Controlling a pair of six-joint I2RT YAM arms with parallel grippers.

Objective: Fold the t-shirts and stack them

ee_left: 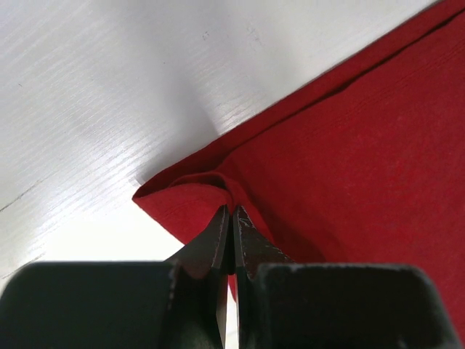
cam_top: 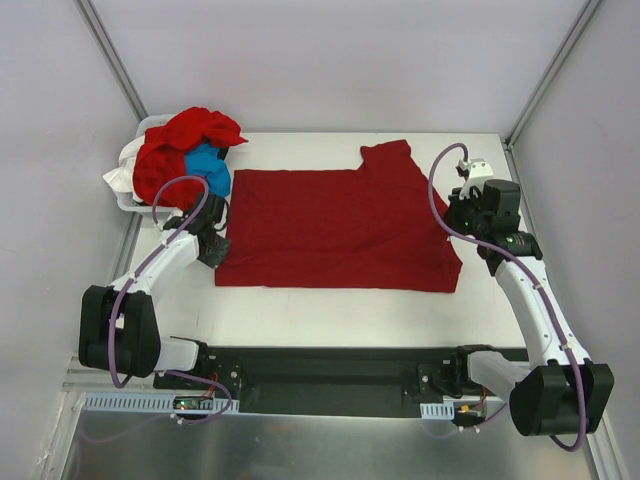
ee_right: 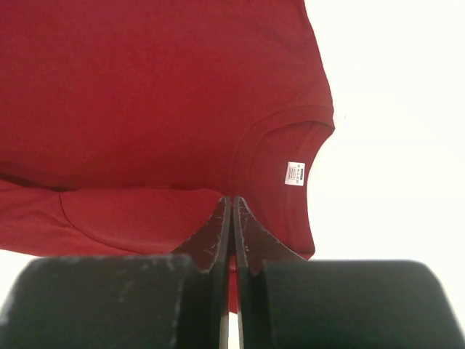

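the spread t-shirt (cam_top: 335, 228), deep red, lies flat across the middle of the white worktop (cam_top: 330, 305), its hem end toward the left arm and its neck end toward the right, with one sleeve (cam_top: 388, 156) sticking out on the far side. the left tool (cam_top: 213, 248) sits at the shirt's left edge; from its own camera the left tool (ee_left: 232, 214) has its two fingers pressed together on the cloth's corner, which is doubled over and puckered right at the tips, so it is clamped on the fabric. the right tool (cam_top: 462, 214) is at the opposite edge, by the neck; its camera shows the right tool (ee_right: 232, 203) closed and empty above the red cloth just beside the collar (ee_right: 280, 120), with the small white neck label (ee_right: 294, 174) a little to one side of the tips. well apart from both tools, at the far left corner, a heap of t-shirts (cam_top: 185, 140) sits in a white bin (cam_top: 122, 182), a bright blue one (cam_top: 210, 167) showing under the red.
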